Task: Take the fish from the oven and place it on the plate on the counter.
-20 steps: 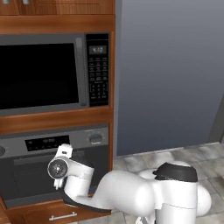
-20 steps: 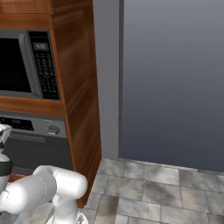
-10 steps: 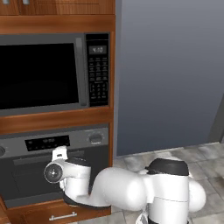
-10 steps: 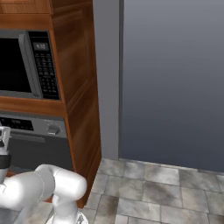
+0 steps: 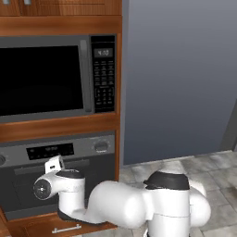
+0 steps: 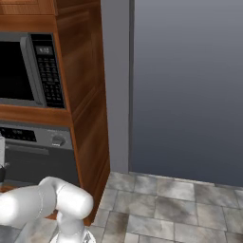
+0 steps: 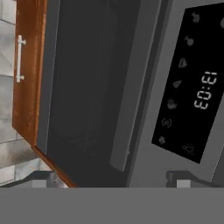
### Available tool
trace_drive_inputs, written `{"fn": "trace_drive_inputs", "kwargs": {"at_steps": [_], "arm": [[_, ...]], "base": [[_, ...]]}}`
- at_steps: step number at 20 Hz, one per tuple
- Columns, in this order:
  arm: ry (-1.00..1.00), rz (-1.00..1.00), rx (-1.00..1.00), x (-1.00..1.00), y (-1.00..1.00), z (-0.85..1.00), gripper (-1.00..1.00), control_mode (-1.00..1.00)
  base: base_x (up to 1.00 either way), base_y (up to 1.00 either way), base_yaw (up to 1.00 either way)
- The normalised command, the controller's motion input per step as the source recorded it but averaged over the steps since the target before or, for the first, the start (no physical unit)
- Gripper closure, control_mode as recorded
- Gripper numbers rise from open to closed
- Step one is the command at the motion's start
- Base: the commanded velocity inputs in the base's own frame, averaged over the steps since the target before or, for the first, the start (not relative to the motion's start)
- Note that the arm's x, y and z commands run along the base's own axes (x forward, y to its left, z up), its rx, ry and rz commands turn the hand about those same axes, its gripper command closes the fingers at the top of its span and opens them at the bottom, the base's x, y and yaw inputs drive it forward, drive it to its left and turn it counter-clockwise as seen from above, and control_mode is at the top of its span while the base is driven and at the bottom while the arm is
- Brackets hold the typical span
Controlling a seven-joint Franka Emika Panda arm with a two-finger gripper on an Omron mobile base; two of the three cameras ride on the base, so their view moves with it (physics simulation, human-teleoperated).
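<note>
Fish not to be made out anywhere; judged to lie behind the shut dark door of the oven (image 5: 60, 185), set low in the wooden cabinet column under the microwave (image 5: 51, 78). Bar handle (image 7: 131, 92) across the top of that door, just under the panel with the digital display (image 7: 192, 87); in the hand view seen rolled on its side, long axis running up and down the picture, square across the line of approach. Gripper (image 5: 54, 164) right in front of the door's upper right part, close to the handle, jaws spread wide and empty, fingertips (image 7: 43, 179) barely peeking in at the bottom of the hand view. Next move judged to hang on straddling that bar, one finger to each side.

Hidden: oven interior and racks behind the dark glass. Plate and counter off to some side not covered here. Drawer pull (image 7: 19, 59) below the door, at the picture's left edge.
</note>
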Motion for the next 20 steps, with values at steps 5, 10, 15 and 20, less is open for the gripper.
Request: {"fn": "trace_drive_inputs", "kwargs": {"at_steps": [5,10,15,20], "arm": [[-0.19,0.00,-0.03,0.00,0.00,0.00,-1.00,-1.00],[-0.25,0.00,-0.02,0.00,0.00,0.00,-1.00,-1.00],[-0.24,0.00,-0.02,0.00,0.00,0.00,-1.00,-1.00],[-0.14,0.00,-0.01,0.00,0.01,0.00,-1.00,-1.00]], "base": [[0.00,0.00,0.00],[0.00,0.00,0.00],[0.00,0.00,0.00],[0.00,0.00,0.00]]}}
